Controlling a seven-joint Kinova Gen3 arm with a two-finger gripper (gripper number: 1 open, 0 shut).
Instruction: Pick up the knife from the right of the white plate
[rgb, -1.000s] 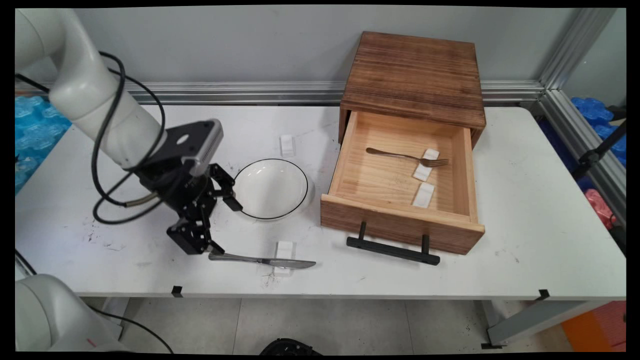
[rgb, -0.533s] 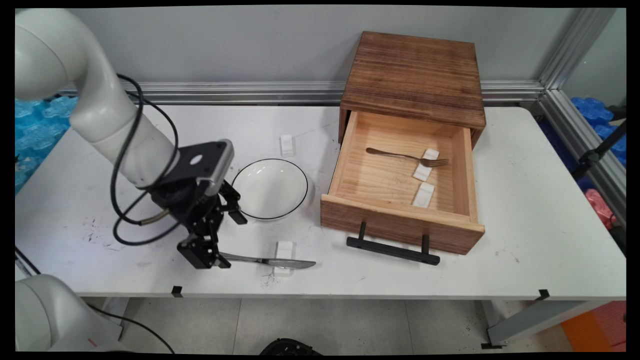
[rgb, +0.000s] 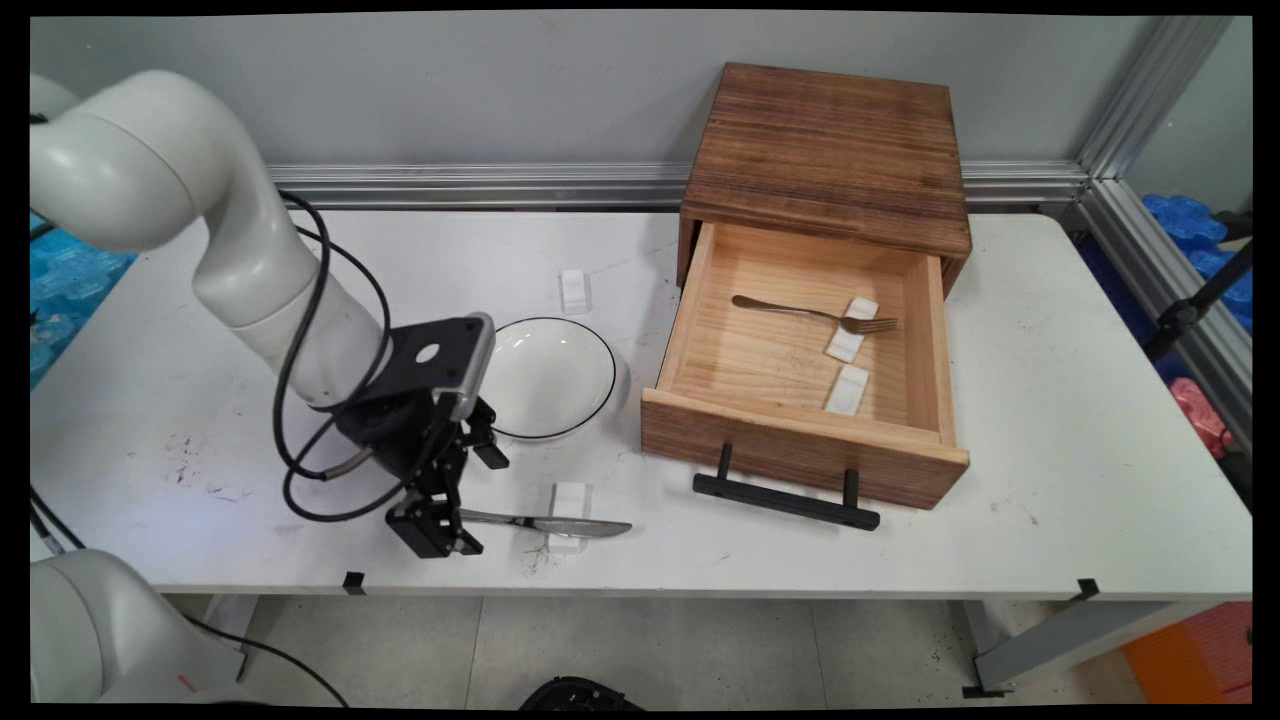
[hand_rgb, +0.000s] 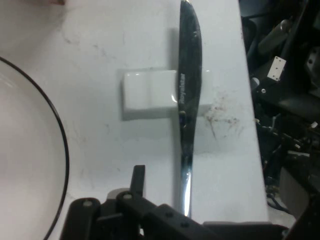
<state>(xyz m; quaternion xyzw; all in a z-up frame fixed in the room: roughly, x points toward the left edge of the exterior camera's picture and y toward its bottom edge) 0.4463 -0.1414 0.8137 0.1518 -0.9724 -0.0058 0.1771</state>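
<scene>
The hand (rgb: 455, 505) sits at the knife's (rgb: 545, 522) handle end, spread open astride it. The knife lies lengthwise away from the hand, its blade resting across a small white block (rgb: 570, 500) near the worktop's (rgb: 1050, 480) front edge.

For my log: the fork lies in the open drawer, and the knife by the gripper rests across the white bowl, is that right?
Not quite. The knife rests across a small white block on the table, beside the bowl, as the hand view shows. The fork is in the open drawer; the gripper is at the knife's handle.
</scene>
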